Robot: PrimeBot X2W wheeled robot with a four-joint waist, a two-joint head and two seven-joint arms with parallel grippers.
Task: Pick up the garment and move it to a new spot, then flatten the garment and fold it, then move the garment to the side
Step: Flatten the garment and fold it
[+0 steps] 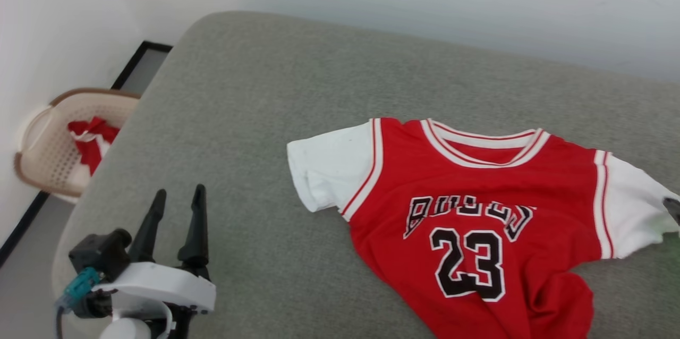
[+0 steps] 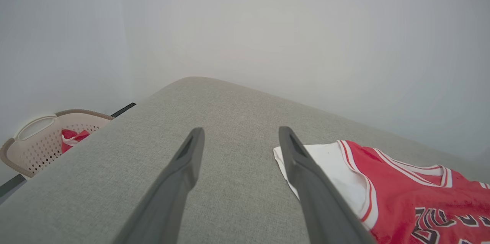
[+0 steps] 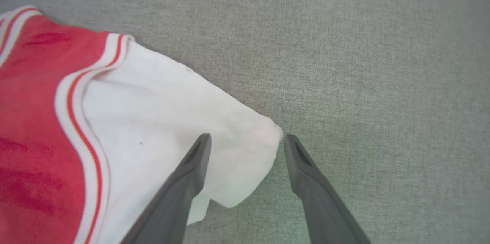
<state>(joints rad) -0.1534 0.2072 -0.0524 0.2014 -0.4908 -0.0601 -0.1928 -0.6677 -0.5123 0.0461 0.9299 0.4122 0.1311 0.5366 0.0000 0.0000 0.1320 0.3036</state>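
Left gripper [image 1: 179, 190] idle, right gripper [image 3: 247, 137] over a sleeve

Left of the jersey [image 1: 478, 195] and well apart from it, the left gripper hangs above the grey pad [image 1: 255, 116] with its fingers spread and nothing between them. In the right wrist view, the right gripper's fingers are also apart. They straddle the tip of the jersey's white sleeve [image 3: 172, 121]: one finger is over the cloth and the other over bare pad just past its edge. I cannot tell whether they touch the fabric.

The jersey lies face up on the pad, lettering and number showing, both sleeves out and collar toward the wall. Its lower hem is bunched and rumpled (the chest print is creased too). Far left of the jersey, off the pad, a basket [image 1: 48, 158] holds a smaller red-and-white cloth [image 1: 90, 140].

By my reading nothing is folded yet. The jersey is only roughly spread, so smoothing the hem, folding and moving it aside all remain. Whether this is its new spot cannot be judged.
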